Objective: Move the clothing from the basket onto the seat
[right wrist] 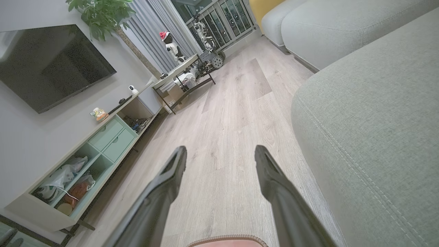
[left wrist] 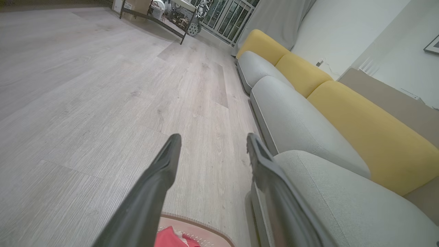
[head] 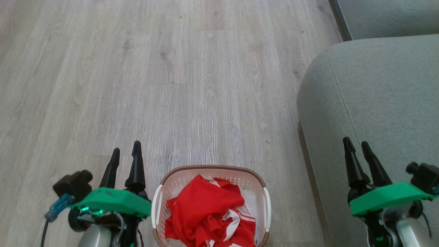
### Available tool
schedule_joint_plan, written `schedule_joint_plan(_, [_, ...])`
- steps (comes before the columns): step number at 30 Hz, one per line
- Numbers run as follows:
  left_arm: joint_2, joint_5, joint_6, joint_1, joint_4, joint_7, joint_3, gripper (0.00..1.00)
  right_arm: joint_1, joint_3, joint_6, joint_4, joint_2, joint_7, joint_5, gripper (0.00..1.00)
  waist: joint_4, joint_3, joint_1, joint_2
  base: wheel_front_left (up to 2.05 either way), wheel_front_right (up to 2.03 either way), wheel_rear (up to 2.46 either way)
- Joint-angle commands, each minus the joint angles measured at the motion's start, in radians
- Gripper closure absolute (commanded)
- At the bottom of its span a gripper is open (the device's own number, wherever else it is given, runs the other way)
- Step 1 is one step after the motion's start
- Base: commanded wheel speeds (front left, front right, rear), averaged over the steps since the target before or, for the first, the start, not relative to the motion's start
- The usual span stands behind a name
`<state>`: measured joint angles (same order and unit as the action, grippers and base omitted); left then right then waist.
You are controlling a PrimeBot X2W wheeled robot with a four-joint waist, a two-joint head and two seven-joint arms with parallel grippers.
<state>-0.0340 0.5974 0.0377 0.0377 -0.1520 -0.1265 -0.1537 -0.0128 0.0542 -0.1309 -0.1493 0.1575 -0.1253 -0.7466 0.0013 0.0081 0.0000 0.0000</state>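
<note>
Red clothing (head: 205,209) lies bunched in the basket (head: 212,168), on the wood floor (head: 171,68) at bottom centre of the head view. Left gripper (head: 126,146): jaws spread, empty, just left of the basket. Right gripper (head: 355,141): jaws spread, empty, overlapping the grey-green seat (head: 377,96).

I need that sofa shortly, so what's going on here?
A two-armed robot faces a small pink perforated plastic basket on the pale wooden floor, with crumpled bright red sports clothing with white trim inside. Its left pincer and right pincer hover open, holding nothing. The grey-green upholstered seat cushion sits on its right.
</note>
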Motion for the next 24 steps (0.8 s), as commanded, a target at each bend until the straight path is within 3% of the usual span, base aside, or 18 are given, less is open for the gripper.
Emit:
schedule_joint_plan(1, [-0.013, -0.04, 0.01, 0.058, 0.044, -0.019, 0.01, 0.0, -0.058, 0.018, 0.0, 0.039, 0.023, -0.019, 0.037, 0.0, -0.001, 0.001, 0.0, 0.0, 0.0, 0.0, 0.0])
schedule_joint_plan(24, [-0.015, -0.299, 0.053, 0.068, 0.083, -0.084, -0.037, 0.0, -0.068, 0.031, 0.0, 0.031, 0.041, -0.084, 0.278, 0.0, 0.0, 0.007, 0.0, 0.0, 0.0, 0.0, 0.0])
